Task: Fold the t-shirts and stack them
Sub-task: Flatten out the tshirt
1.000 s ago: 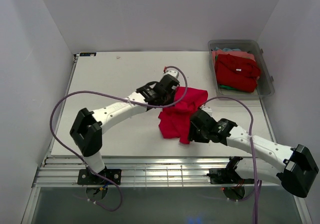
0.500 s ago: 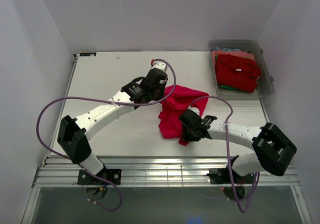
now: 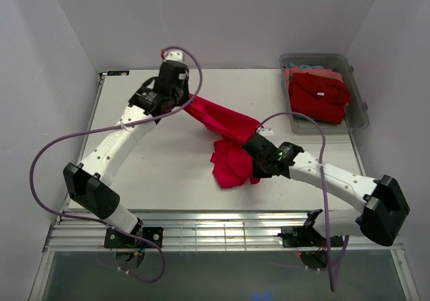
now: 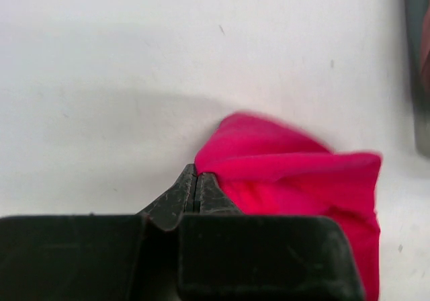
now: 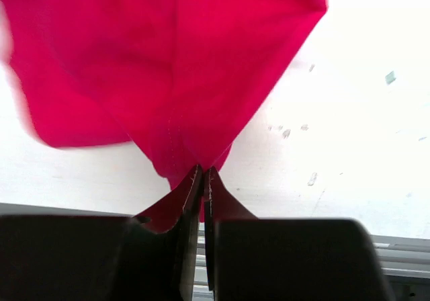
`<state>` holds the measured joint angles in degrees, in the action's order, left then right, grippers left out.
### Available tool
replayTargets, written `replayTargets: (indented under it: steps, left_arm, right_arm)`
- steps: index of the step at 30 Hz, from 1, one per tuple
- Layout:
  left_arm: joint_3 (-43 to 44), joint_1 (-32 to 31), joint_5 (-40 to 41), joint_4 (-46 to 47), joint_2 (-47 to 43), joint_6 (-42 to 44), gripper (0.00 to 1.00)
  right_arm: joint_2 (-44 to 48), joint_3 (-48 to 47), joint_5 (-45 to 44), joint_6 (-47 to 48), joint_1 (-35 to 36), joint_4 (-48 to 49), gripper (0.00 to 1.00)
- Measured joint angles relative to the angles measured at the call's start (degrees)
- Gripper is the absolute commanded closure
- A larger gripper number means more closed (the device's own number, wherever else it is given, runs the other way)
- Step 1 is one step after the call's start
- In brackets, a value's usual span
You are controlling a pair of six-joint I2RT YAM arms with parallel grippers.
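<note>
The crimson t-shirt (image 3: 222, 121) is spanning a diagonal from upper left to frame centre, its slack drooping onto the surface (image 3: 148, 173); the left claw (image 3: 186, 100) is pinching the upper-left end; the right claw (image 3: 254, 144) is pinching the lower-right end, nearer the slack.

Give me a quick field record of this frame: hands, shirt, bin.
shirt in play: red t-shirt, pulled taut between both hands, the rest bunched on the table
left hand: shut on one edge of the shirt, above the table, left of centre
right hand: shut on another edge, near the table's middle
bin: clear plastic, far right corner, holds a shirt pile, red on top
fold state: not yet folded
</note>
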<state>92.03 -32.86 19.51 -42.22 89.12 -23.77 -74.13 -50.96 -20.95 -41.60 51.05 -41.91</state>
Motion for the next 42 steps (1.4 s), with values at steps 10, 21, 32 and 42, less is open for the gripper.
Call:
replayTargets:
  steps: [10,21,32,42]
  left_arm:
    - [21.90,12.37,4.09,-4.31,-2.16,4.31,1.00]
    - [22.75,12.70,4.81,-10.56,-11.30,3.19,1.00]
    - [20.35,12.81,-11.98,-16.98,-29.46,-10.32,1.00]
    - [2.12,12.83,-15.19,-21.79,-36.72,-19.87,1.00]
  right_arm:
    - [7.78,-31.95,-14.95,8.52,-11.23,-18.64,0.92]
    - [-1.84,-62.36,-22.27,17.64,-13.16,-31.41,0.92]
    - [-1.60,-80.41,-26.34,26.75,-13.27,-32.22,0.90]
    - [-0.28,-74.38,-29.97,29.27,-13.44,-27.74,0.89]
